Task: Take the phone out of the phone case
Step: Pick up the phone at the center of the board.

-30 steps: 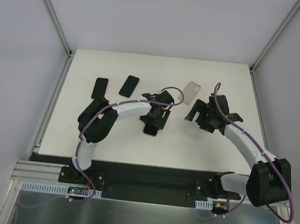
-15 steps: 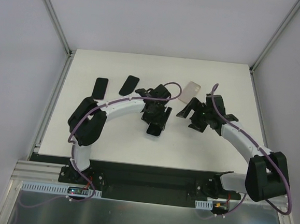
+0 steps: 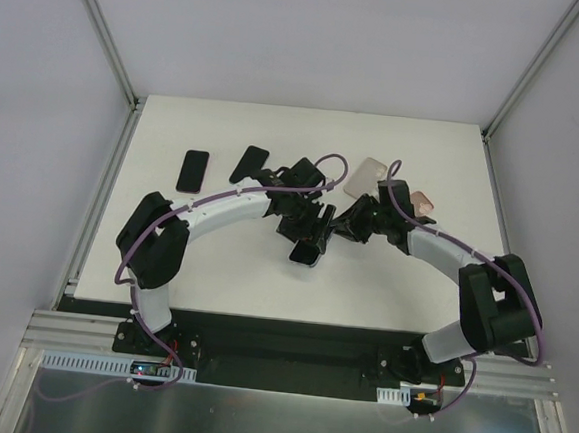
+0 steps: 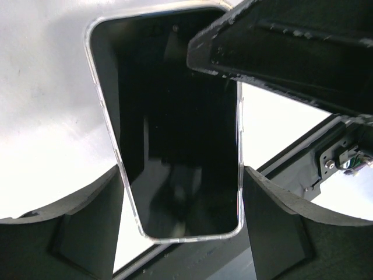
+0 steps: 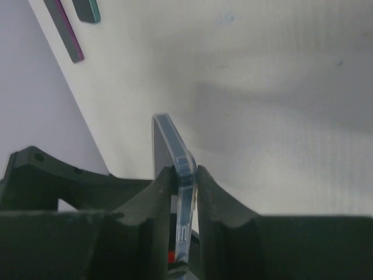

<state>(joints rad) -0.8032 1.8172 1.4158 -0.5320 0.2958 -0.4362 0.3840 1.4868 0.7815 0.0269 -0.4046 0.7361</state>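
One phone [image 4: 175,134] in phone case [image 5: 172,137]: left gripper [image 4: 182,224] clamped its long sides; right gripper [image 5: 183,182] pinched its corner rim. Judged hazard: the slick rim could slip that pinch.

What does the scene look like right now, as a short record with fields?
left claw: shut across the long sides of the cased phone
right claw: shut on one edge of the cased phone
task state: phone not yet out of its clear case
table: two dark phones back left, two empty cases beyond the right claw
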